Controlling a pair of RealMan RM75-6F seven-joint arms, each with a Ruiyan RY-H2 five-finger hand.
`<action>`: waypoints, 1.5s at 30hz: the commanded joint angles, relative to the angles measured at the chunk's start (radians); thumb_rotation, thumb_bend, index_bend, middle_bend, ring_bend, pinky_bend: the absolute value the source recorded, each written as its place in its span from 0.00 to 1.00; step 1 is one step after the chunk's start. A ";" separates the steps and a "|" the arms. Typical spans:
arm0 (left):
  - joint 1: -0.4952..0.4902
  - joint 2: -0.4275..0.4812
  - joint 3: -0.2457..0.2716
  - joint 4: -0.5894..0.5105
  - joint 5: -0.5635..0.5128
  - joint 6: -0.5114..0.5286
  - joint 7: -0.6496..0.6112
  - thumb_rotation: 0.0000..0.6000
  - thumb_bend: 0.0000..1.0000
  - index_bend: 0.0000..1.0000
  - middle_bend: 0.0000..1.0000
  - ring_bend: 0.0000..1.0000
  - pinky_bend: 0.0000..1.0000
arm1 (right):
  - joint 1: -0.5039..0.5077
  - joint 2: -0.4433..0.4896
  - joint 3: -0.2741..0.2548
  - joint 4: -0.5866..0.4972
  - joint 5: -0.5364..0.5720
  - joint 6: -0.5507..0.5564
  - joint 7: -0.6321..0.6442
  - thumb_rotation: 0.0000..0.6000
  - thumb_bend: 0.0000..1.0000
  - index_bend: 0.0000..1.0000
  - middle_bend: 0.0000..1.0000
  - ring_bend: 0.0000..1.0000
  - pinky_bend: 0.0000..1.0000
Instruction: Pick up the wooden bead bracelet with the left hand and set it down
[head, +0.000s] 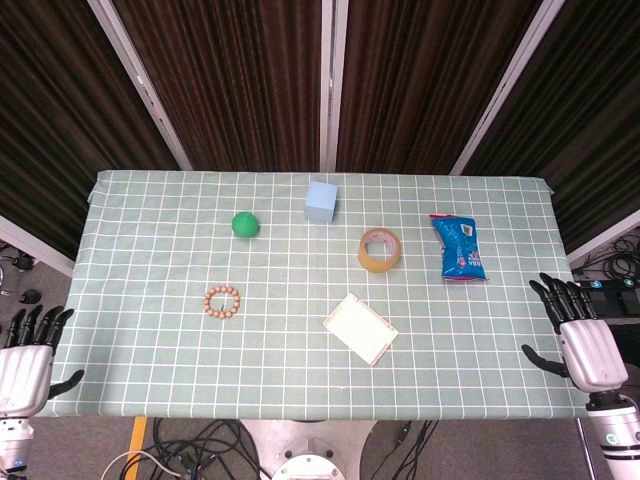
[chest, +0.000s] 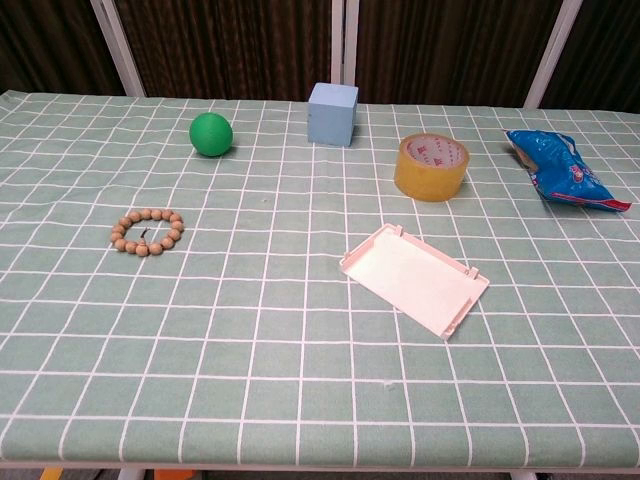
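The wooden bead bracelet lies flat as a small ring on the green checked cloth, left of centre. My left hand hovers off the table's front left corner, fingers spread, holding nothing, well away from the bracelet. At the front right edge my right hand is also open with its fingers apart. Neither hand shows in the chest view.
On the table sit a green ball, a light blue cube, a roll of tape, a blue snack bag and a white tray. Cables hang below the front edge.
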 joint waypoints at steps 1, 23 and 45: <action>0.001 0.000 -0.003 0.003 0.007 -0.001 -0.004 1.00 0.12 0.13 0.11 0.03 0.00 | -0.004 0.003 -0.003 -0.003 -0.001 0.007 0.006 1.00 0.10 0.00 0.00 0.00 0.00; -0.478 -0.169 -0.102 0.236 0.230 -0.477 -0.165 1.00 0.18 0.38 0.38 0.17 0.02 | -0.024 0.083 0.022 -0.061 -0.006 0.083 0.003 1.00 0.10 0.00 0.00 0.00 0.00; -0.543 -0.454 -0.046 0.555 0.155 -0.528 -0.090 1.00 0.20 0.46 0.47 0.20 0.03 | -0.035 0.070 0.015 -0.033 0.016 0.072 0.032 1.00 0.09 0.00 0.00 0.00 0.00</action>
